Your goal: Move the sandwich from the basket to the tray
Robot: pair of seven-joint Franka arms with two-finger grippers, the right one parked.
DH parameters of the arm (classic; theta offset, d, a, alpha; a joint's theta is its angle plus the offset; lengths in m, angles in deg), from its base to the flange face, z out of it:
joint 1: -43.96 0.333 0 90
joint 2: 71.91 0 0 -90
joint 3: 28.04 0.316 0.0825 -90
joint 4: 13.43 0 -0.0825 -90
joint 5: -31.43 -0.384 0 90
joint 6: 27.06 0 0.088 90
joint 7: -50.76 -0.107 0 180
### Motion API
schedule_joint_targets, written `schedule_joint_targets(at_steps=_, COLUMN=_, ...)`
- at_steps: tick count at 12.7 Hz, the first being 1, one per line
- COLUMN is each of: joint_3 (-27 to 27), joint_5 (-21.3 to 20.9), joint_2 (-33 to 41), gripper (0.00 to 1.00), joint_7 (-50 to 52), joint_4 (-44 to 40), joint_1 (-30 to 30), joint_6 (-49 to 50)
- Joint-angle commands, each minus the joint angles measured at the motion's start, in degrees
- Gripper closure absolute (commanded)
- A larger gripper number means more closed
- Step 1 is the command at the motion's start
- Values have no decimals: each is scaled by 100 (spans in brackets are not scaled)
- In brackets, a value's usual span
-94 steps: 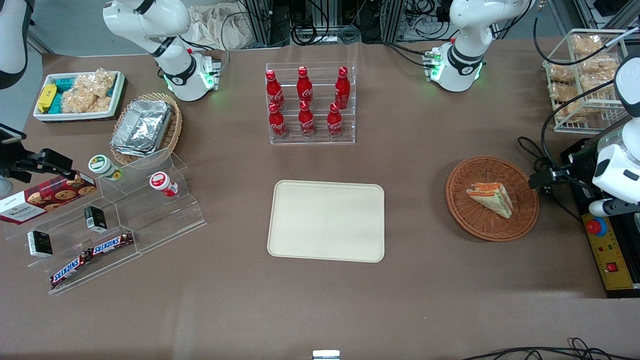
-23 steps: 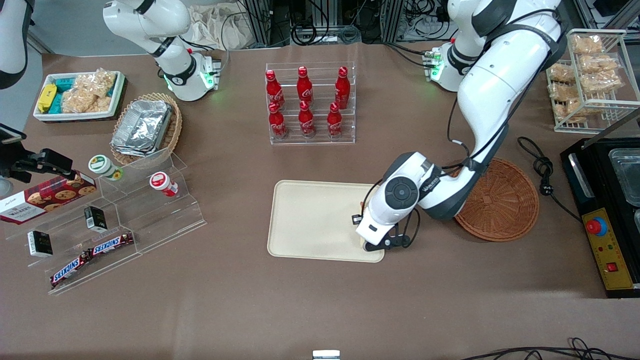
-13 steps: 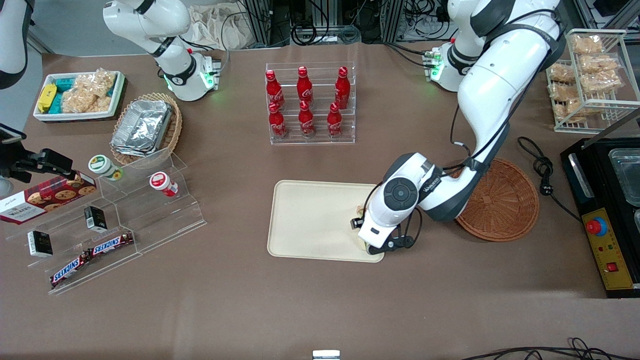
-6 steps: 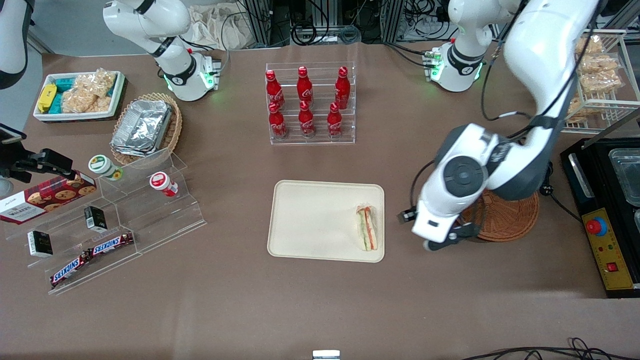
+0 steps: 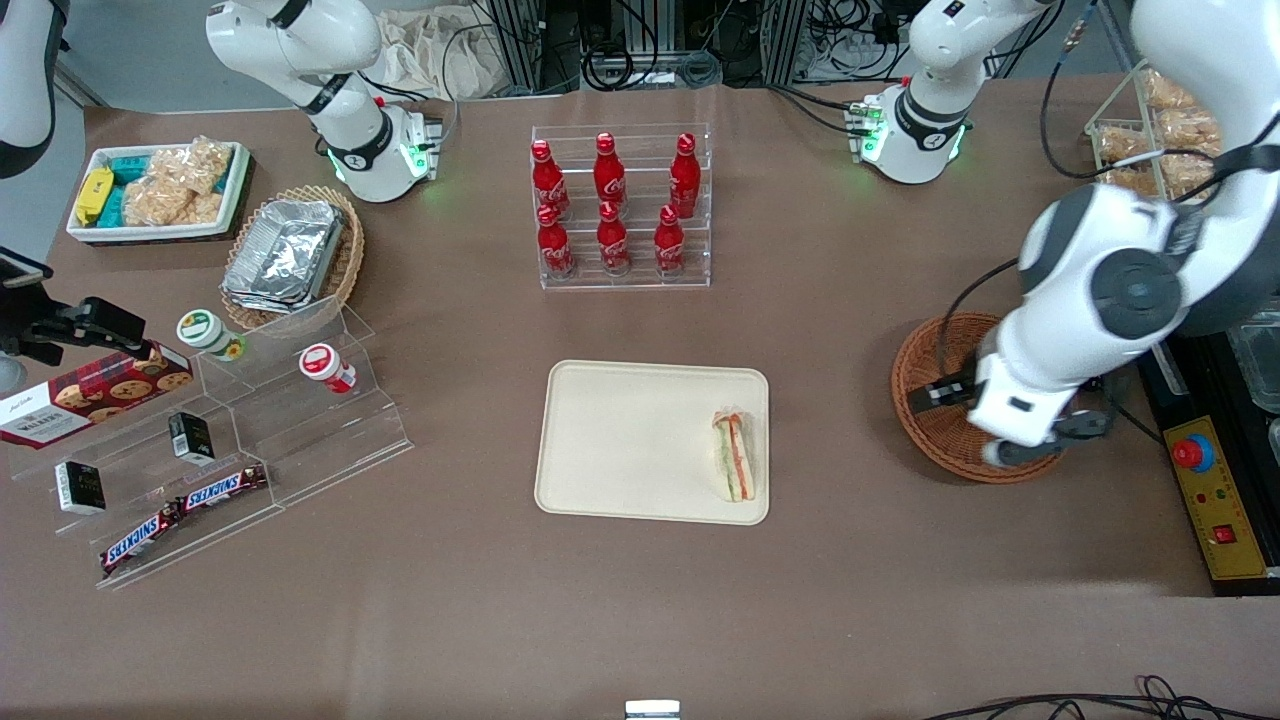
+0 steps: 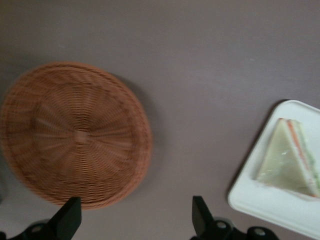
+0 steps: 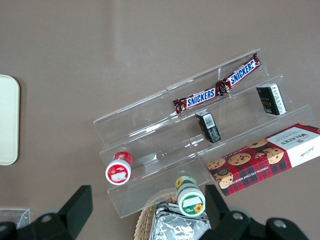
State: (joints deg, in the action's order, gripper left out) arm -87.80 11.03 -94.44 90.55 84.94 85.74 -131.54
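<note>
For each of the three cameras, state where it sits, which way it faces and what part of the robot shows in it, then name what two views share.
Front view: high over the table edge facing both arm bases, looking down; the working arm hangs over the basket, its gripper visible underneath.
Left wrist view: on the working arm, facing straight down at the basket and the sandwich on the tray; open gripper fingertips show.
Right wrist view: on the parked arm, facing down at an acrylic shelf; its own fingers show.
Shared: front and left wrist views both show the sandwich on the tray.

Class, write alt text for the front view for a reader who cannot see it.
A wrapped sandwich lies on the cream tray at its edge toward the working arm's end. The open gripper hangs above the empty wicker basket.
</note>
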Motion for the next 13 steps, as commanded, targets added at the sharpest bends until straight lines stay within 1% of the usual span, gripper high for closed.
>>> schedule_joint_targets(at_steps=1, joint_3=-177, joint_5=98, joint_2=56, gripper=1, joint_7=-567, joint_4=-641, joint_1=313, joint_6=752)
schedule_joint_targets(at_steps=2, joint_3=-168, joint_5=141, joint_2=38, gripper=1, joint_7=-691, joint_4=-678, joint_1=383, joint_6=736)
schedule_joint_targets(at_steps=3, joint_3=-176, joint_5=290, joint_2=47, gripper=1, joint_7=-787, joint_4=-653, joint_1=497, joint_6=631)
schedule_joint_targets(at_steps=5, joint_3=-194, joint_5=309, joint_2=56, gripper=0, joint_7=-946, joint_4=-626, joint_1=620, joint_6=543)
schedule_joint_targets(at_steps=8, joint_3=-72, joint_5=309, joint_2=117, gripper=1, joint_7=-1147, joint_4=-547, joint_1=454, joint_6=516)
schedule_joint_targets(at_steps=11, joint_3=-36, joint_5=318, joint_2=240, gripper=1, joint_7=-1377, joint_4=-459, joint_1=454, joint_6=534)
schedule_joint_targets(at_steps=13, joint_3=104, joint_5=326, joint_2=196, gripper=0, joint_7=-1858, joint_4=-537, joint_1=445, joint_6=525)
